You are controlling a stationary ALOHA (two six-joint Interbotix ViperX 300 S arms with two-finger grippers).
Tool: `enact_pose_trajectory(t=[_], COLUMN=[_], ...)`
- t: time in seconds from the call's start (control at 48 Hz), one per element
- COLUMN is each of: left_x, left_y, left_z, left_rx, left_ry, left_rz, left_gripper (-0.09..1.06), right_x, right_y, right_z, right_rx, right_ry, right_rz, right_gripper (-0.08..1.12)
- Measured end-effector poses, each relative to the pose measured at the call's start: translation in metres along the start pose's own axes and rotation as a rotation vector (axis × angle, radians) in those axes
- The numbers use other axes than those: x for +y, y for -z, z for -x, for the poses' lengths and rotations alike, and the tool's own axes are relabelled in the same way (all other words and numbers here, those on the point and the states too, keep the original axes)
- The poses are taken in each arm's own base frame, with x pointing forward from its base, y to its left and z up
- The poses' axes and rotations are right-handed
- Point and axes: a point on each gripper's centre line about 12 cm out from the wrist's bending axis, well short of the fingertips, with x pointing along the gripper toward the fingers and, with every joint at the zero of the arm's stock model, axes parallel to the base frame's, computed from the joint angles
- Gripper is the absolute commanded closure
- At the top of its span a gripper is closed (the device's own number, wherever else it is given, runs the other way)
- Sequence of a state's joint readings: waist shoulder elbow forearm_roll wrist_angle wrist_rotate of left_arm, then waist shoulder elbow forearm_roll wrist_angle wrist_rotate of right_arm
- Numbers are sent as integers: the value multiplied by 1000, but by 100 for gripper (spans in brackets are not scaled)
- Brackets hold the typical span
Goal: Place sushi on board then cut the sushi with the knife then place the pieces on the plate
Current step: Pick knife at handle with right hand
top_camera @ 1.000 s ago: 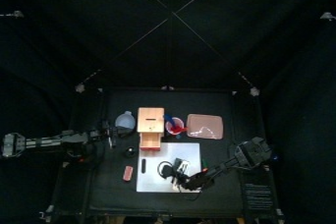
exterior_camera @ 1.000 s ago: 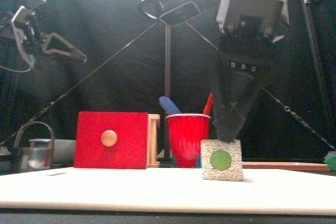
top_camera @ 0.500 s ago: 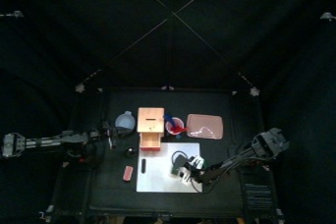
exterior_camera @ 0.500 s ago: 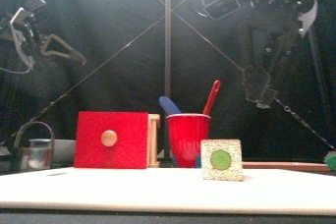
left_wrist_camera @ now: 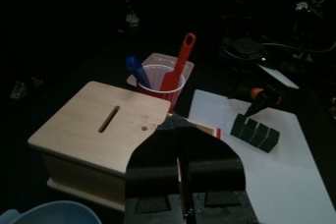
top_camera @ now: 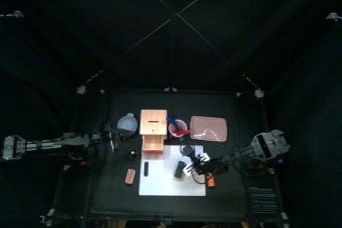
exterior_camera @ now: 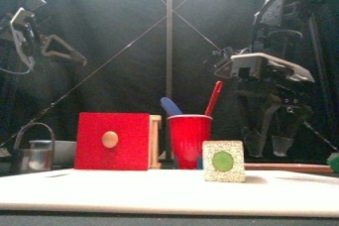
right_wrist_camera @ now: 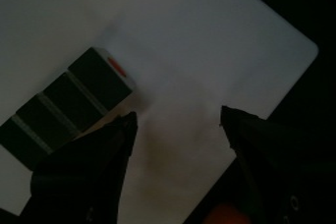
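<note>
Left arm is resting over the table's [top_camera: 104, 200] left edge. The left gripper [left_wrist_camera: 178, 135] is sitting with jaws pressed together, holding nothing and pointing toward the wooden box [top_camera: 154, 132].

A small metal pot [exterior_camera: 38, 156] is standing near the table's left edge, and a blue-grey bowl [top_camera: 124, 122] is sitting just left of the box toward the back. A small red-orange block [top_camera: 130, 176] is lying alone on the table just off the board's left edge.

The box is standing at the board's back edge with its red drawer front [exterior_camera: 111, 141] facing the table's front. A red cup [exterior_camera: 189, 139] is standing just right of the box. A blue knife [exterior_camera: 171, 105] and a red knife [exterior_camera: 213, 97] are sticking up out of it, with the red one leaning right.

The white board [top_camera: 167, 184] is lying at the table's front middle, and its front part is showing bare white. The sushi [exterior_camera: 225, 161] is lying on the board's right half. It is showing a green disc on a pale speckled end toward the front, and is apart from the cup.

A pink tray [top_camera: 210, 128] is lying behind the board's right corner, right of the cup.

The right gripper [right_wrist_camera: 180, 120] is coming in from the table's right edge and hanging above the board near the sushi. Its jaws are spread wide, gripping nothing, and the sushi is lying clear of both.

A green thing [exterior_camera: 334, 161] is poking in at the far right, too cut off to tell what it is.
</note>
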State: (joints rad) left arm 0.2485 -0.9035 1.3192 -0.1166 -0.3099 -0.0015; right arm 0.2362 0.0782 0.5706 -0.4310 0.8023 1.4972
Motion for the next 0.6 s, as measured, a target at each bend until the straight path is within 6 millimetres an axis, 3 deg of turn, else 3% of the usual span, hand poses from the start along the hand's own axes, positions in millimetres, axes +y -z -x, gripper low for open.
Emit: enact_pose_trajectory(t=[0.354,0.604], left_x=[0,0], left_y=[0,0], left_z=[0,0], left_rx=[-2,0], left_ry=[0,0], left_rz=[0,2], left_gripper=[89,89], right_x=[-1,10], right_y=[-6,-19], right_z=[-20,-15], right_rx=[-23,-68], right_ry=[38,8], right_rz=[34,59], right_gripper=[8,8])
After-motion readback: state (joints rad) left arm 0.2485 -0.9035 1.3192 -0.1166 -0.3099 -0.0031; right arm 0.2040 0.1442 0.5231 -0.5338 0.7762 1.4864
